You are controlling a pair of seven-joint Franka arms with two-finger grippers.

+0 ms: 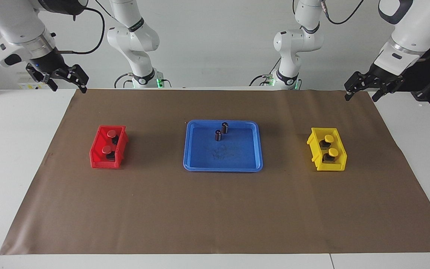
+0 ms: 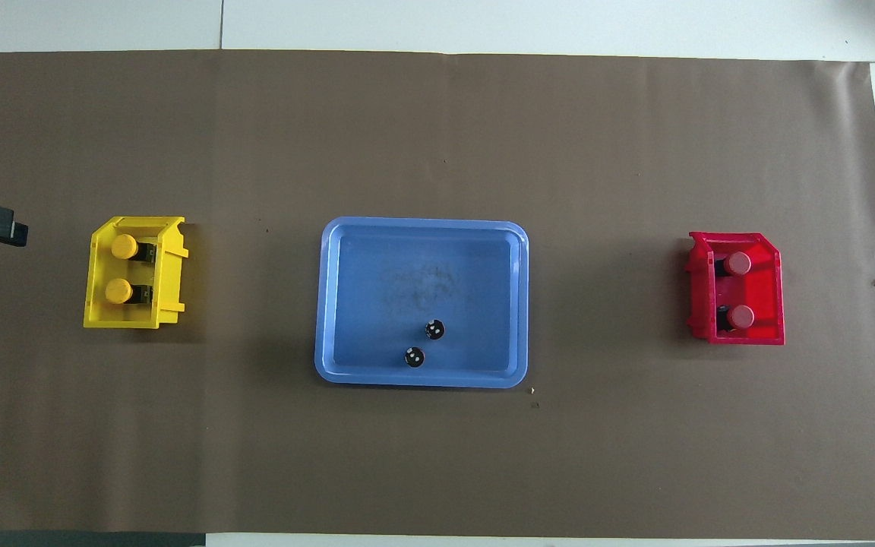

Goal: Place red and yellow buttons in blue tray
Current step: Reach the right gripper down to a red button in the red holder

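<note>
Two red buttons (image 1: pixel 111 133) (image 1: pixel 106 150) sit in a small red bin (image 1: pixel 95 157) toward the right arm's end of the table. They also show in the overhead view (image 2: pixel 737 264) (image 2: pixel 741 316). Two yellow buttons (image 1: pixel 329 139) (image 1: pixel 333 152) sit in a small yellow bin (image 1: pixel 315 144) toward the left arm's end, also in the overhead view (image 2: pixel 124 246) (image 2: pixel 118 290). The blue tray (image 1: pixel 222 169) (image 2: pixel 422 226) lies mid-table between the bins. My right gripper (image 1: pixel 69 89) and left gripper (image 1: pixel 360 98) hang open and empty, raised about midway along the paper's short ends.
Two dark capless cylinders (image 1: pixel 224 127) (image 1: pixel 218 135) stand in the tray's part nearest the robots, also in the overhead view (image 2: pixel 434 329) (image 2: pixel 414 356). Brown paper (image 1: pixel 215 216) covers the table under everything.
</note>
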